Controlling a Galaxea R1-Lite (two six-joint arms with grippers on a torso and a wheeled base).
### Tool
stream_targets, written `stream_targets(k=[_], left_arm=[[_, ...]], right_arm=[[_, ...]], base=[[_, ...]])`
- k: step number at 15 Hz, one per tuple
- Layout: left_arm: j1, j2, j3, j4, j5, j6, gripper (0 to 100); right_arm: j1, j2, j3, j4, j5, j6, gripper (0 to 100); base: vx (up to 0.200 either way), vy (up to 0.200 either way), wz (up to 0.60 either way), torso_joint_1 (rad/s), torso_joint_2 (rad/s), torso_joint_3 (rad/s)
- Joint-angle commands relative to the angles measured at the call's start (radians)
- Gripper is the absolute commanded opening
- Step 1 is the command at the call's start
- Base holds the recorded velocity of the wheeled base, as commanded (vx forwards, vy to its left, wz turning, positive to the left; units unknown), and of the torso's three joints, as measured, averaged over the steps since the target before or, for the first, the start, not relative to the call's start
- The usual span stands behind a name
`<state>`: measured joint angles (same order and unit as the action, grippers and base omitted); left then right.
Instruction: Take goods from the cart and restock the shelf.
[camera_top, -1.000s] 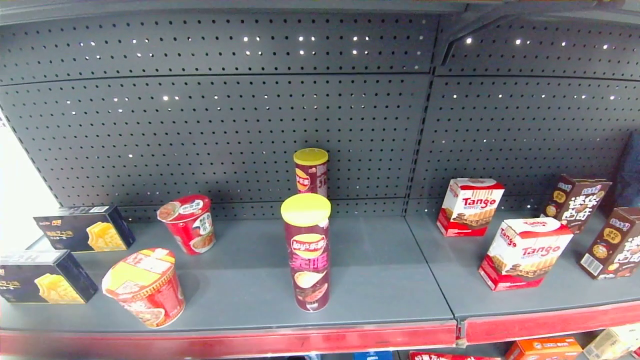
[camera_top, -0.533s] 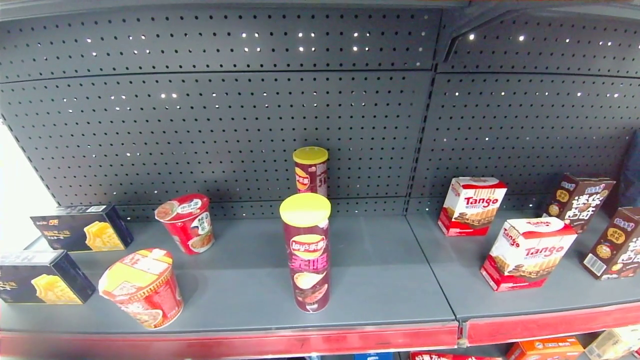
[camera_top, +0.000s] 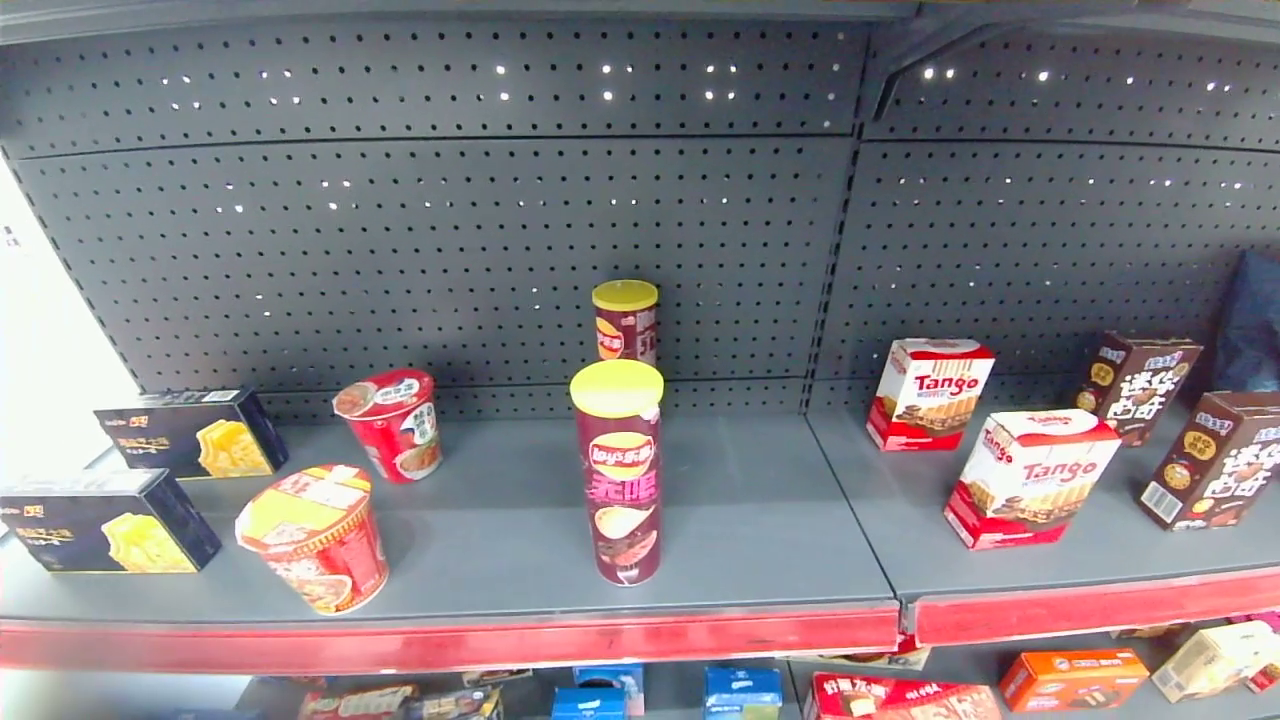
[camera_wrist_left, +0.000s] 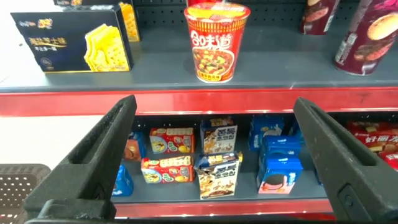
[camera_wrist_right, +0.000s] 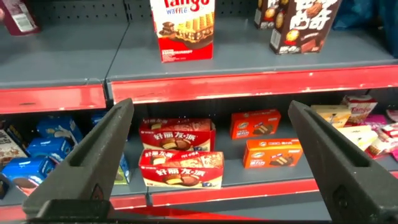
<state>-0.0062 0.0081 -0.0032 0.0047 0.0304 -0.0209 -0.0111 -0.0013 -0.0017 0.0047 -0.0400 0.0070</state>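
The shelf (camera_top: 740, 520) carries goods in pairs, one near and one far. At its middle stand the near can (camera_top: 622, 480) and the far can (camera_top: 625, 320). Left of them are the near cup (camera_top: 315, 535) and the far cup (camera_top: 393, 422), then dark boxes (camera_top: 105, 520) at the left end. Right of the cans are wafer boxes (camera_top: 1030, 480), then brown boxes (camera_top: 1215, 455). The left hand (camera_wrist_left: 213, 102) is spread and empty before the near cup. The right hand (camera_wrist_right: 209, 104), likewise spread and empty, faces a wafer box.
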Motion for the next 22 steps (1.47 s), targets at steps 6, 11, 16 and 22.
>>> stream_targets(k=[6, 11, 16, 22], left_arm=[[0.000, 0.001, 0.000, 0.000, 0.000, -0.001, 100], [0.000, 0.001, 0.000, -0.002, 0.003, -0.005, 100], [0.000, 0.001, 0.000, -0.002, 0.003, -0.005, 100], [0.000, 0.000, 0.000, -0.002, 0.002, -0.004, 100]], right_arm=[[0.000, 0.001, 0.000, 0.000, 0.000, -0.001, 100], [0.000, 0.001, 0.000, 0.000, -0.001, 0.001, 100], [0.000, 0.001, 0.000, 0.000, 0.002, -0.007, 100], [0.000, 0.001, 0.000, 0.000, 0.002, -0.005, 100]], base=[[0.000, 0.000, 0.00, 0.000, 0.00, 0.000], [0.000, 0.000, 0.00, 0.000, 0.00, 0.000], [0.000, 0.000, 0.00, 0.000, 0.00, 0.000], [0.000, 0.000, 0.10, -0.001, 0.00, 0.001]])
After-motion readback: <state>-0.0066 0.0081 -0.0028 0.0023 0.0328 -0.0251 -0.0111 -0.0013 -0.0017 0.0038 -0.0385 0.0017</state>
